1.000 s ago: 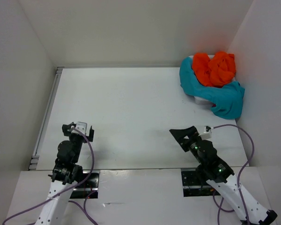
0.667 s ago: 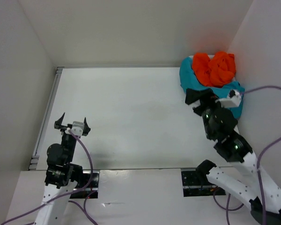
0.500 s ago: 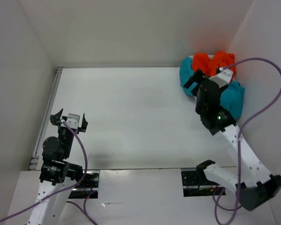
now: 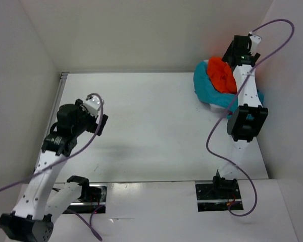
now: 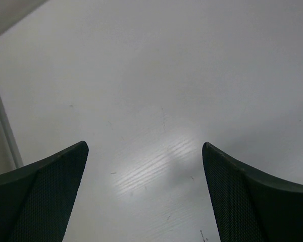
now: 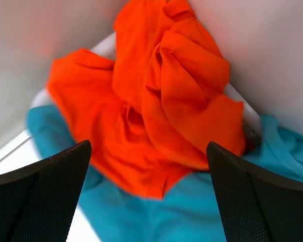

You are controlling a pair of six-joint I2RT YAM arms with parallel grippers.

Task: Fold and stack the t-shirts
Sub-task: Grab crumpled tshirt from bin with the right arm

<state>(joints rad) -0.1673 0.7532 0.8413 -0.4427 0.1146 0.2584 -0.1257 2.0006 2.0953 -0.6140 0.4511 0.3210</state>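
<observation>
Two t-shirts lie bunched in a heap in the back right corner. The orange t-shirt (image 4: pixel 219 75) (image 6: pixel 161 85) is on top and the teal t-shirt (image 4: pixel 204 86) (image 6: pixel 182 217) spreads under and around it. My right gripper (image 4: pixel 234 54) (image 6: pixel 149 146) hangs open just above the orange cloth with nothing between its fingers. My left gripper (image 4: pixel 99 119) (image 5: pixel 145 146) is open over bare table on the left side, far from the shirts, and holds nothing.
A white basket (image 4: pixel 217 107) (image 6: pixel 107 46) sits under the heap, only bits of its rim showing. White walls close in right behind and right of the heap. The white table (image 4: pixel 151 116) (image 5: pixel 156 75) runs between the arms, with a metal rail (image 4: pixel 53 116) along its left edge.
My right arm has swung from near its base out to the back right corner, over the shirts. My left arm has lifted and reached further onto the table. Both grippers stayed open.
</observation>
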